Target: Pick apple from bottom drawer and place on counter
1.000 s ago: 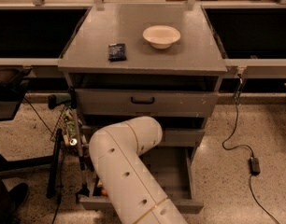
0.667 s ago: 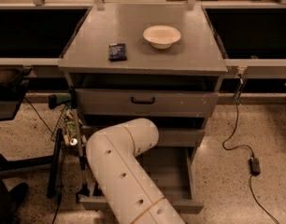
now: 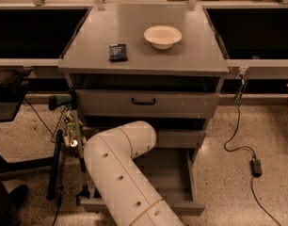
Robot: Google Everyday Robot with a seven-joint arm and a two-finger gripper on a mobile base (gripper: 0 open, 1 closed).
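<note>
Arm (image 3: 119, 166) covers the open drawer (image 3: 174, 172) and hides the gripper, so I cannot tell its grip; bowl (image 3: 163, 36) and black pack (image 3: 118, 52) sit above the drawer

My claw is out of sight, low at the front of the cabinet (image 3: 214, 105). Well above and beyond it, a cream bowl (image 3: 163, 36) sits upright. A small dark packet (image 3: 118, 52) lies flat to the bowl's left, apart from it. Off to the right, a black cable (image 3: 235, 141) runs across the speckled floor (image 3: 276, 135) to a power adapter (image 3: 256, 166).
</note>
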